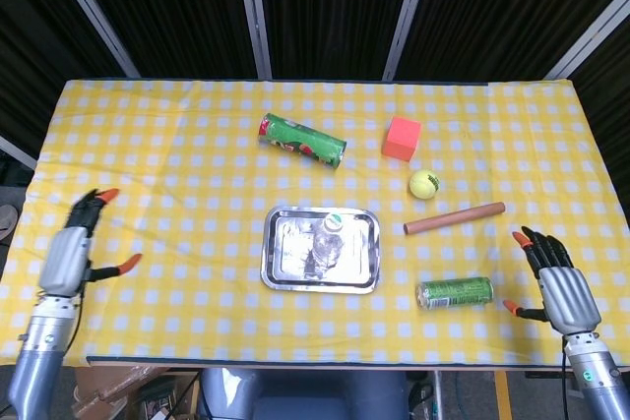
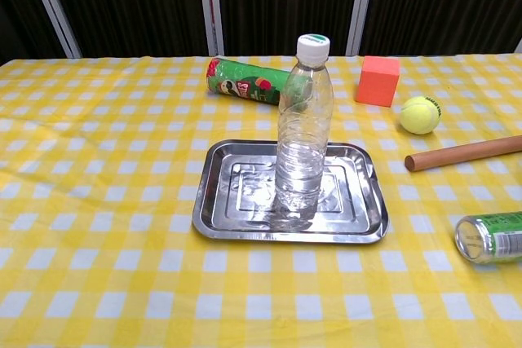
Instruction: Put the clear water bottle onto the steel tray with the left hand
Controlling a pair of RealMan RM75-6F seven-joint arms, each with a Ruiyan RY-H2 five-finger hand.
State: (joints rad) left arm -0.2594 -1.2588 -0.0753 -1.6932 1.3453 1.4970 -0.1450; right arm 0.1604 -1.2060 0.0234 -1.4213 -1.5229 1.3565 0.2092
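I see the bottle [image 2: 303, 128] standing upright near the middle of the tray [image 2: 216, 216], white cap on top, nothing touching it. The tray lies flat on the yellow checked cloth [image 1: 177, 184], about mid-table.

My left hand [image 1: 71, 253] is well away from it, out by the table's left edge in the head view, fingers spread and holding nothing; the chest view does not show it. My right hand [image 1: 557, 288] sits near the front right corner, fingers apart as well, also holding nothing.

Beyond the tray, a green tube [image 2: 245, 79] lies on its side just behind the bottle. To the right of that sits an orange block [image 2: 378, 81], with a tennis ball [image 2: 419, 114] near it, closer to me. A wooden rod [image 1: 454, 217] lies at a slant between the ball and a green can [image 1: 454, 292], which rests on its side to the right of the tray, between the tray and my right hand.
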